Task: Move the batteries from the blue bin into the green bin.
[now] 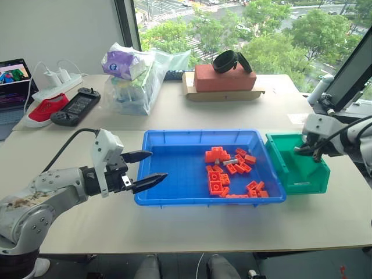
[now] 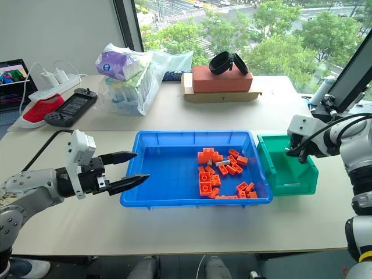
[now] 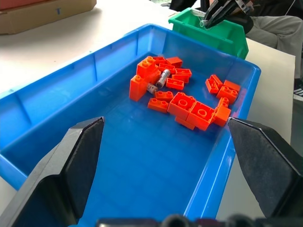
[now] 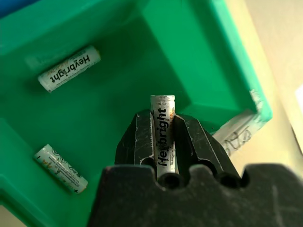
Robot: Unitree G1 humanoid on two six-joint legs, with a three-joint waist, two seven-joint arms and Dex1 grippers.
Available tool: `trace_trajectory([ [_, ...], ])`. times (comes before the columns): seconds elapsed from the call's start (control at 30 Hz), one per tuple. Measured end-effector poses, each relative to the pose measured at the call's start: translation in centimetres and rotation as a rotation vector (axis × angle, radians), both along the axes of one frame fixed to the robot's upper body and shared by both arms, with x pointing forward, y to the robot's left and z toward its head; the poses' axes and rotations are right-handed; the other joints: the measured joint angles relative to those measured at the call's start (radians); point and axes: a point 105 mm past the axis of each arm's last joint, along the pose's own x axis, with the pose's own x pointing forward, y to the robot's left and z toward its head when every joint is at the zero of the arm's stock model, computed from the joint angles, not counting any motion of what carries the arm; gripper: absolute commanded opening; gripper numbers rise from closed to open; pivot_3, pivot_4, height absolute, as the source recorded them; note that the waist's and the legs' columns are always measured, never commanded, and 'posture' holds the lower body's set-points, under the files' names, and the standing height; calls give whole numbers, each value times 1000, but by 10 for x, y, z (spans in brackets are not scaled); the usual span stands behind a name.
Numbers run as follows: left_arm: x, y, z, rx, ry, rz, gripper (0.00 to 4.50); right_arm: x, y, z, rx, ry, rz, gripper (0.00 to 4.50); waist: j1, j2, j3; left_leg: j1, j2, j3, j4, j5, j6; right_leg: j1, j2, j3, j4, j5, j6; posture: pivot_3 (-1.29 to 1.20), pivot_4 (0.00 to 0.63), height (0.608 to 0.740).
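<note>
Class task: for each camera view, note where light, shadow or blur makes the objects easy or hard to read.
Left eye view: daylight from the window; left end effector casts soft shadow. Left wrist view: battery among bricks sharp. Right wrist view: label of held battery legible, green bin bright.

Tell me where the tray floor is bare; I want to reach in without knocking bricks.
The blue bin's half nearest the left gripper is bare floor, from that wall to the first bricks. The half toward the green bin is crowded: bricks with a battery among them.
</note>
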Motion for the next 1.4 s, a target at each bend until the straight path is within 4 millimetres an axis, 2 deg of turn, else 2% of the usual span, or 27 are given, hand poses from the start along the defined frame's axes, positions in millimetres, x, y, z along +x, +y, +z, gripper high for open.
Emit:
trace_trajectory([
  [0.03, 0, 0, 0, 1, 0, 0, 4500, 0, 3, -1, 5, 4, 4, 261, -1, 0, 0, 0, 0, 0, 0, 0, 0, 0, 0, 0, 0, 0, 0, 0, 150, 740],
  [0.1, 0, 0, 0, 3, 2, -2, 4500, -1, 9, -3, 10, 21, 23, 1264, 0, 0, 0, 0, 0, 0, 0, 0, 0, 0, 0, 0, 0, 0, 0, 0, 150, 740],
  [0.27, 0, -1, -1, 5, 4, -3, 4500, -6, 26, -1, 26, 53, 87, 2770, 2, 0, 0, 0, 0, 0, 0, 0, 0, 0, 0, 0, 0, 0, 0, 0, 150, 740],
  [0.3, 0, -1, -1, 5, 4, -2, 4500, -6, 27, 0, 25, 53, 88, 3270, 3, 0, 0, 0, 0, 0, 0, 0, 0, 0, 0, 0, 0, 0, 0, 0, 150, 740],
  [0.33, 0, -1, -1, 5, 4, -2, 4500, -6, 27, 1, 24, 53, 82, 3445, 3, 0, 0, 0, 0, 0, 0, 0, 0, 0, 0, 0, 0, 0, 0, 0, 150, 740],
  [0.43, -1, -3, -4, 10, 12, -12, 4500, 0, 18, 13, -22, 10, 37, 3445, 1, 0, 0, 0, 0, 0, 0, 0, 0, 0, 0, 0, 0, 0, 0, 0, 150, 740],
  [0.5, -2, -6, -7, 14, 24, -22, 4500, 6, 21, 35, -18, -51, 41, 3445, -2, 1, 0, 0, 0, 0, -1, 0, 0, -1, 0, 0, 0, 0, 0, 0, 150, 740],
  [0.57, -2, -7, -8, 16, 28, -25, 4500, 11, 42, 60, 46, -128, 117, 3445, -8, 1, 0, 1, 0, 0, -1, 0, 0, 0, 0, 0, 0, 0, 0, 0, 150, 740],
  [0.63, -1, -6, -8, 20, 25, -21, 4500, 9, 74, 71, 111, -155, 251, 3445, -8, 0, 0, 1, 0, -1, -1, 0, 0, 0, 1, -1, 0, 0, 0, 0, 150, 740],
  [0.73, 0, -5, -8, 28, 19, -11, 4500, 2, 124, 58, 189, -108, 453, 3445, -4, 0, 0, 0, 0, -1, 0, 0, 0, 1, 0, -1, 1, 0, 0, 0, 150, 740],
  [0.77, 0, -5, -9, 30, 20, -9, 4500, 2, 131, 51, 207, -87, 476, 3445, 0, 0, 0, 0, 0, -1, 0, 0, 0, 0, 0, -1, 1, 0, 0, 0, 150, 740],
  [0.9, -3, 0, -18, 59, 55, 5, 4500, 6, 132, 22, 199, -9, 469, 3445, 18, 0, 0, -1, 0, -1, 0, 0, 0, 0, 0, -1, -1, 0, 0, 0, 150, 740],
  [1.03, -5, -1, -18, 64, 53, -1, 4500, 5, 139, -4, 179, 69, 489, 3445, 18, 0, 0, -1, 0, -1, 0, 0, 0, 0, 0, -1, 0, 0, 0, 0, 150, 740],
  [1.3, -9, 1, -25, 89, 73, 0, 4500, 12, 140, -24, 136, 106, 482, 3445, 8, 0, 0, 0, 0, -1, -1, 0, 0, 0, 0, -1, 0, 0, 0, 0, 150, 740],
  [1.4, -11, 0, -27, 93, 78, -3, 4500, 18, 142, -28, 138, 96, 471, 2779, 5, 0, 0, 0, 0, -1, 0, 0, 0, 0, 0, -1, 1, 0, 0, 0, 150, 740],
])
